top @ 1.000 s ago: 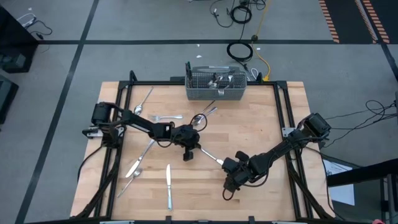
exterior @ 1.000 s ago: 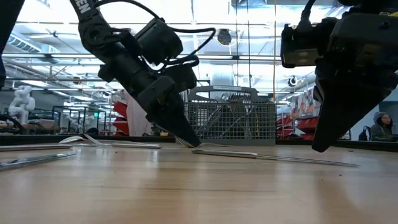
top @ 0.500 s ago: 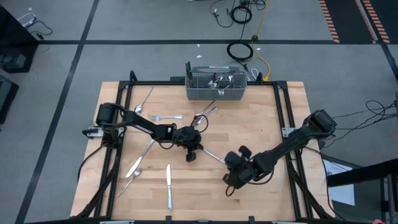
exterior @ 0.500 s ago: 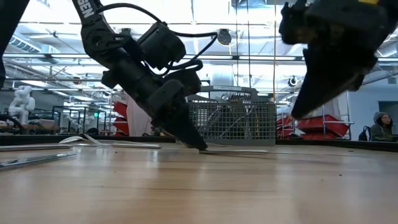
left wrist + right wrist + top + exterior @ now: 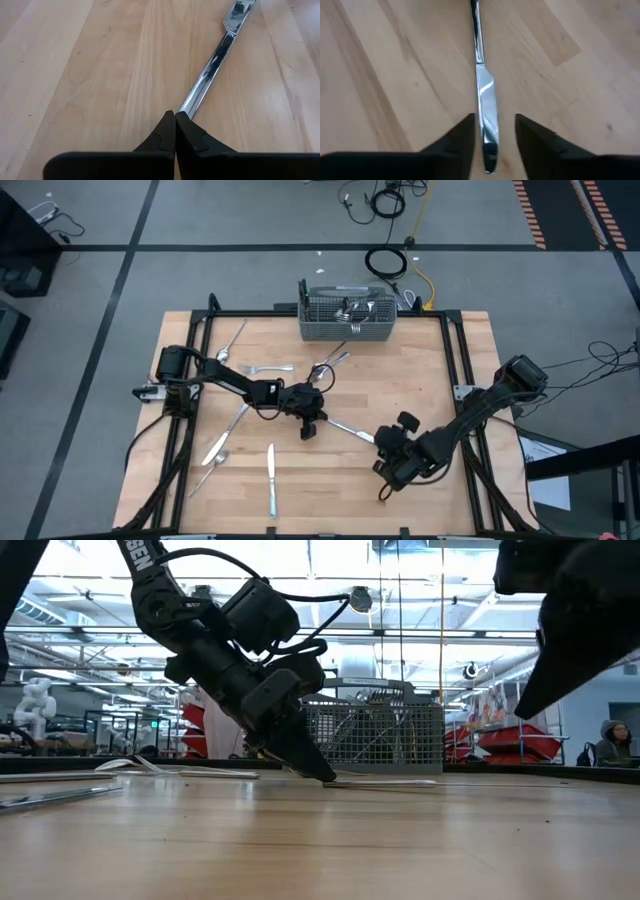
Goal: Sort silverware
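Observation:
A silver table knife (image 5: 348,428) lies on the wooden table near its middle. My left gripper (image 5: 318,420) is shut on the end of its handle, fingertips down at the table (image 5: 325,776); in the left wrist view the knife (image 5: 215,55) runs out from my shut left gripper (image 5: 175,116). My right gripper (image 5: 381,444) is open at the blade end. In the right wrist view the blade (image 5: 487,105) lies on the wood between the spread fingers of that gripper (image 5: 493,120), untouched. More silverware (image 5: 265,368) is scattered over the left half.
A grey wire-mesh basket (image 5: 347,332) holding some silverware stands at the table's back edge; the low view shows the basket (image 5: 380,735) behind the knife (image 5: 385,782). Another knife (image 5: 270,480) lies near the front edge, and spoons (image 5: 215,450) lie front left. Black frame rails (image 5: 462,360) border the table.
My right gripper has opened, let go of the knife's blade and lifted away from the table. The knife has swung a little, with the left gripper still at its handle.

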`<state>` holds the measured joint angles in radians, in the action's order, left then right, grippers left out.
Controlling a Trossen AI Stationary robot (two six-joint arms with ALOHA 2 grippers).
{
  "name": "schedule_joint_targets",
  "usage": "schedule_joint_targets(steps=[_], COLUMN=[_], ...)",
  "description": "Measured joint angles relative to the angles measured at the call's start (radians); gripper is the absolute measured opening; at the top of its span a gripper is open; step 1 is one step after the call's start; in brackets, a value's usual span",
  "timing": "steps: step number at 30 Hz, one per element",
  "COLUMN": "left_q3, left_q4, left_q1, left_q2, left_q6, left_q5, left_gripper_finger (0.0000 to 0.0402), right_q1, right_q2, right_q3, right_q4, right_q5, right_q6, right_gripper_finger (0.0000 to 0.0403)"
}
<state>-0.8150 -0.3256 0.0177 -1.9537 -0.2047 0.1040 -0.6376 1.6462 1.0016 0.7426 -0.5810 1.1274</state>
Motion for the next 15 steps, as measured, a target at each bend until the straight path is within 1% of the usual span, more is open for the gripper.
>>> schedule_joint_targets(steps=[4,7,10,15], left_q3=[0.001,0.002,0.002,0.003], left_q4=[-0.002,-0.005,-0.005,-0.012], left_q1=[-0.004,-0.004,-0.004,-0.004], left_q2=[0.000,0.000,0.000,-0.001], left_q6=[0.000,0.000,0.000,0.000], left_q5=[0.005,0.004,0.003,-0.003], left_gripper_finger=[0.0001,0.0001,0.0001,0.0001], right_q1=[0.001,0.004,0.011,0.013], right_q2=[0.041,0.091,0.146,0.187], right_q3=[0.000,0.000,0.000,-0.001], right_q4=[0.004,-0.021,-0.040,-0.029], right_q5=[-0.035,-0.046,-0.018,-0.018], right_q6=[-0.147,-0.269,-0.310,-0.297], right_gripper_finger=[0.0201,0.0229,0.0237,0.0231])
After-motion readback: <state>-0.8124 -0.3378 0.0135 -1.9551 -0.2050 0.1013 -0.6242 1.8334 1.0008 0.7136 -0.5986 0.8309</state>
